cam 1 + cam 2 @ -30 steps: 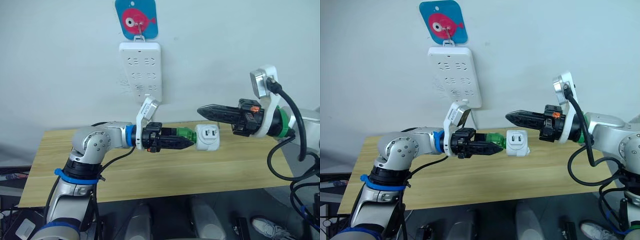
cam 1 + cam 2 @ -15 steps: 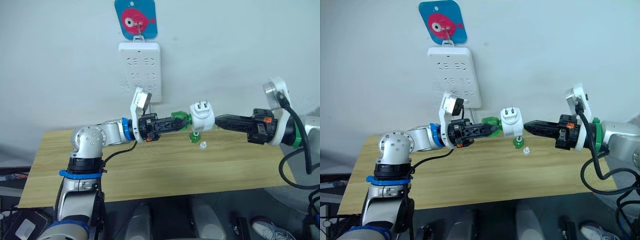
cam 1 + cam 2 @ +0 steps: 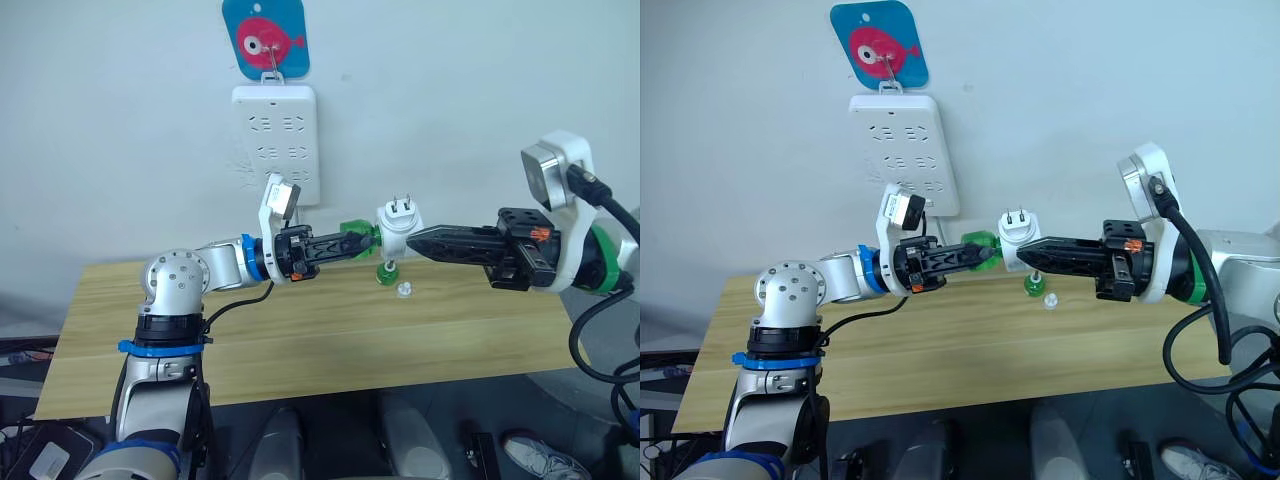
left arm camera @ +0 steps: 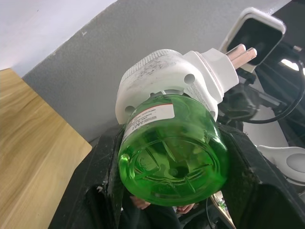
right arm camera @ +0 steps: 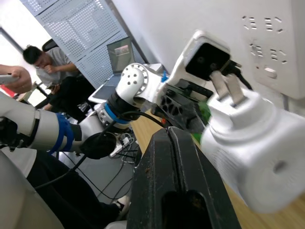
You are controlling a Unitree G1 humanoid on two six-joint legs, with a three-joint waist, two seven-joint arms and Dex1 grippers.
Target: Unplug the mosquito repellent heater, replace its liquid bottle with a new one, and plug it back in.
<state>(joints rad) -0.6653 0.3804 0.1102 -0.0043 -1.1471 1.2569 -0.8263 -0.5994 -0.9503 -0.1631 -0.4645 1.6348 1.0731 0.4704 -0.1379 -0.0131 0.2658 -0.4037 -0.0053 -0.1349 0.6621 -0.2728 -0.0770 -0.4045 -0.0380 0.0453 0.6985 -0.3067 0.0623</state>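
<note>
My left gripper (image 3: 358,242) was clamped on the green liquid bottle (image 4: 174,148), which was still seated in the mosquito repellent heater (image 3: 398,226), held in the air above the wooden table (image 3: 300,340), prongs pointing up, below and to the right of the white power strip (image 3: 276,140) on the wall. My right gripper (image 3: 412,236) had its fingers pressed together, their tips close beside the heater. A second green bottle (image 3: 386,274) and a small clear cap (image 3: 404,290) stood on the table beneath.
</note>
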